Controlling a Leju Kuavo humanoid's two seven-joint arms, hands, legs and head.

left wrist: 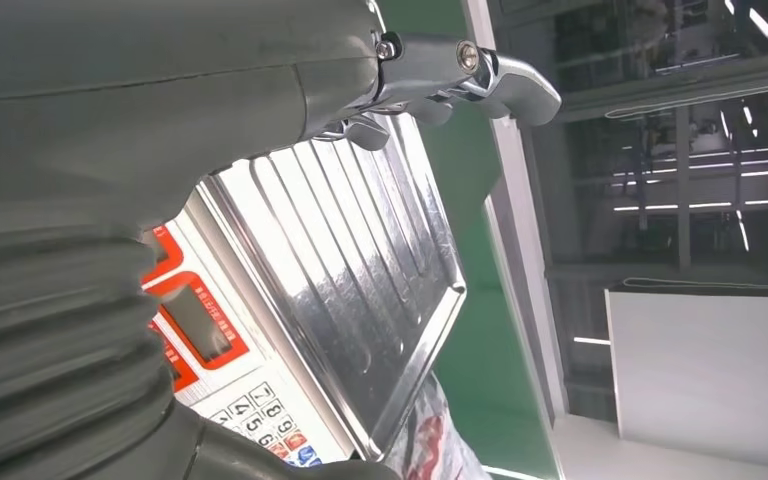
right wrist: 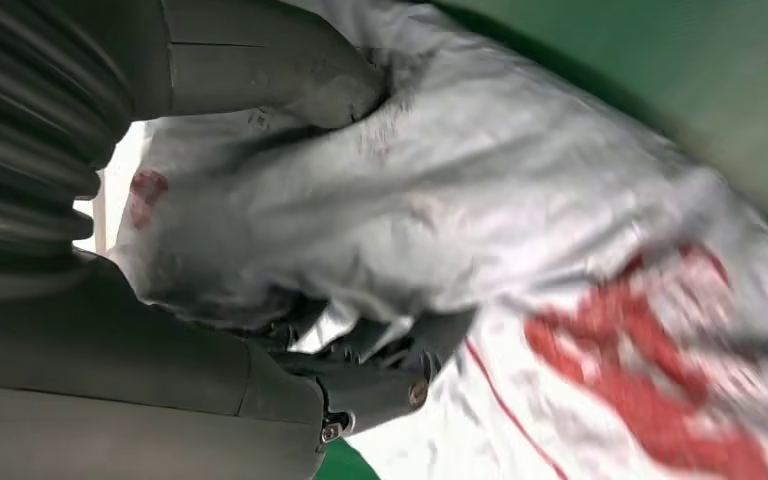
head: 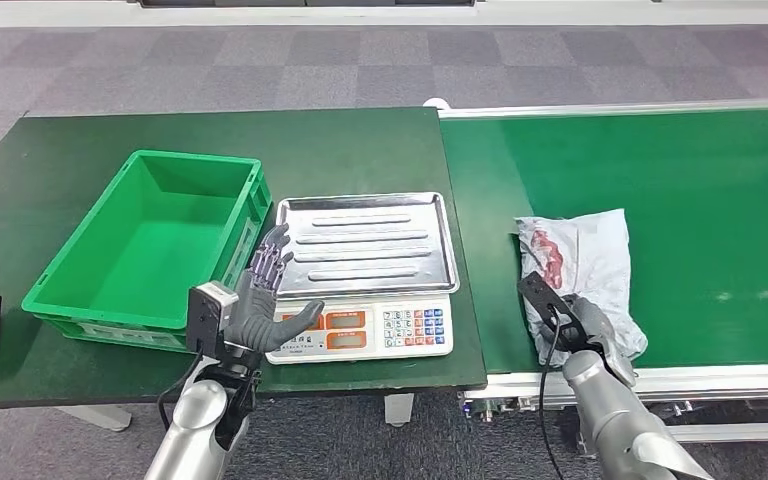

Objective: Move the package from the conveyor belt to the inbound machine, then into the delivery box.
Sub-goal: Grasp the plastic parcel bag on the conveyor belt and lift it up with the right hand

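Green conveyor belt [head: 720, 200] carrying the white package [head: 585, 265], my right hand [head: 588, 330] gripping its near end, my left hand [head: 265, 295] open-fingered beside the scale [head: 365, 270], green bin [head: 145, 240] holding nothing I can see.

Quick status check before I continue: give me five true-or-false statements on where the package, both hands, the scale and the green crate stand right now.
1. The package lies on the green conveyor belt. True.
2. The right hand is closing on the package's near end. True; the right wrist view shows its fingers and thumb dug into the white wrap.
3. The left hand holds the package. False; it holds nothing, fingers spread beside the scale.
4. The scale's steel tray carries the package. False; the tray is bare.
5. The green crate has a box inside. False; it is empty.
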